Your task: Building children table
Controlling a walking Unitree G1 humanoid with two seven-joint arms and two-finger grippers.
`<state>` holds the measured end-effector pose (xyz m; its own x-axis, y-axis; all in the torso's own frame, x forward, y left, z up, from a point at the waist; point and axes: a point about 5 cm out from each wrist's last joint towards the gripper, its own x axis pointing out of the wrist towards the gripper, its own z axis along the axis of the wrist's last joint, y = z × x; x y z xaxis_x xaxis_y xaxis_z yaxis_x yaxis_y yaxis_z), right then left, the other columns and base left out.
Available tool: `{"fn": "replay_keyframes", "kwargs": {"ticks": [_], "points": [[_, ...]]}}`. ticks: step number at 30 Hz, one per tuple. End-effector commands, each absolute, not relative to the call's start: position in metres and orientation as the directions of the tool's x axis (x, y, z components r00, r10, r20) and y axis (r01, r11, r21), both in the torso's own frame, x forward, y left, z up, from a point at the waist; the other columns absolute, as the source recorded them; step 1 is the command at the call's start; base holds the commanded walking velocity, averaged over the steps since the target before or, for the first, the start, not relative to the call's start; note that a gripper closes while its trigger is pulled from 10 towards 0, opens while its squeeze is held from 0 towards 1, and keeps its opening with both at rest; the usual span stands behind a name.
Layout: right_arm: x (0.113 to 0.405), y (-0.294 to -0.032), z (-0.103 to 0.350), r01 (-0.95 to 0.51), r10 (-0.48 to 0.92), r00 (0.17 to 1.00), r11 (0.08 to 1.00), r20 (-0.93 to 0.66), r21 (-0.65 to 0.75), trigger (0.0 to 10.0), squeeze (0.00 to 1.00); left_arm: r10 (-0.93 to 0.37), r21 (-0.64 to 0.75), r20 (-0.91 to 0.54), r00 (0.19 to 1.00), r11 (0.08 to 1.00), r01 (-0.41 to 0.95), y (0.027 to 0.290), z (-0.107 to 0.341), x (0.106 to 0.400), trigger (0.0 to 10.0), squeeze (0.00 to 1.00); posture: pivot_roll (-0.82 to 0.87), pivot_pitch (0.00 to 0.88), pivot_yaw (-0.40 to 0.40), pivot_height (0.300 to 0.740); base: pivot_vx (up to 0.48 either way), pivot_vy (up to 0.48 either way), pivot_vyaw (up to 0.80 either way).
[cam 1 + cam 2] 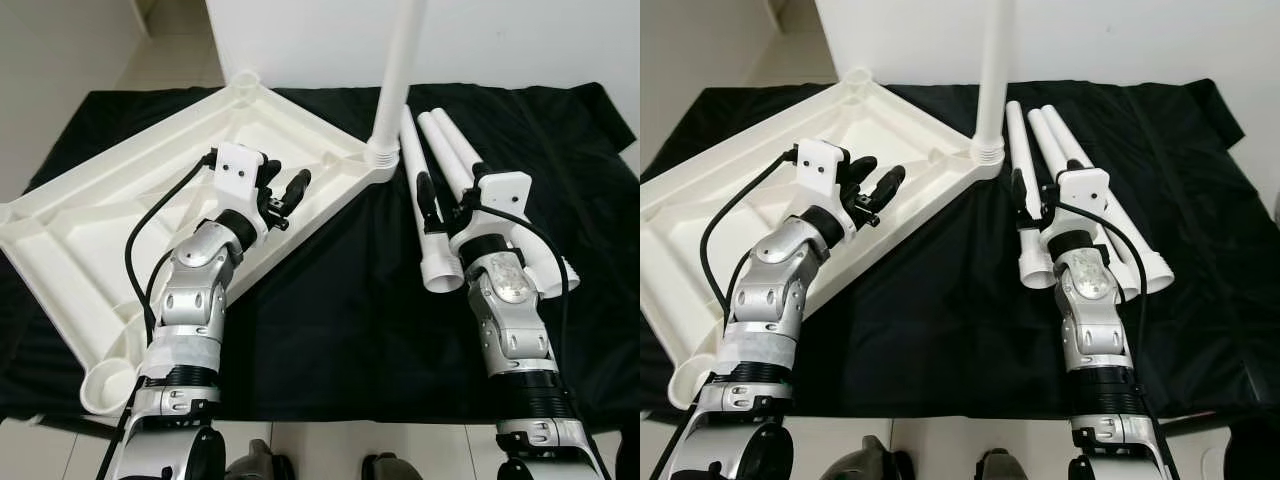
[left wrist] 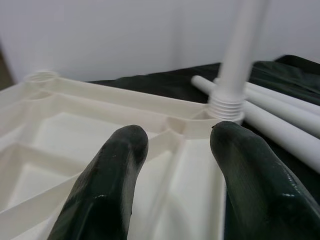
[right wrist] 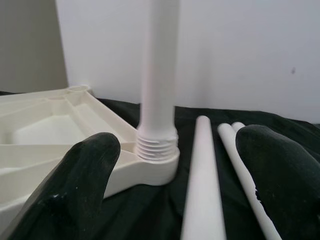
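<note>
Claws hovered wide: right claw [image 1: 445, 203] over the loose legs [image 1: 437, 195] beside the upright leg [image 1: 398, 70], left claw [image 1: 287, 190] above the upturned tabletop [image 1: 90, 215]. One leg fitted; next, probably, grasping another.

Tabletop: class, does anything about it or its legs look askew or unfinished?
Yes. The tabletop lies upside down with one leg upright in a corner socket; three legs lie loose on the black cloth beside it.
</note>
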<state>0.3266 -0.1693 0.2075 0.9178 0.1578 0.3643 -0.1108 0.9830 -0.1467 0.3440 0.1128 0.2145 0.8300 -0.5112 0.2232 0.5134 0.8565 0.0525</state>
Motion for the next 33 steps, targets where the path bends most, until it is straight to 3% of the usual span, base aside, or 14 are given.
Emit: {"fn": "replay_keyframes", "kwargs": {"ticks": [1,19,33], "points": [[0.3266,-0.1693,0.2065,-0.108,0.156,0.917,0.983,0.368,-0.147,10.0,0.00,-0.265,-0.020,0.221,0.938,0.961,0.276,0.1268,0.2117,0.3497,10.0,0.00,-0.11,0.100,0.081,0.740,0.000,0.000,0.00],[0.3272,-0.1707,0.2043,-0.108,0.162,0.916,0.981,0.366,-0.164,10.0,0.00,-0.272,-0.031,0.208,0.939,0.958,0.285,0.1249,0.2094,0.3507,10.0,0.00,-0.11,0.092,0.076,0.740,0.000,0.224,0.00],[0.3273,-0.1722,0.2032,-0.110,0.164,0.918,0.980,0.362,-0.165,10.0,0.00,-0.288,0.004,0.214,0.933,0.956,0.294,0.1177,0.2072,0.3479,10.0,0.00,-0.12,0.082,0.070,0.740,0.000,0.000,-0.10]]}}
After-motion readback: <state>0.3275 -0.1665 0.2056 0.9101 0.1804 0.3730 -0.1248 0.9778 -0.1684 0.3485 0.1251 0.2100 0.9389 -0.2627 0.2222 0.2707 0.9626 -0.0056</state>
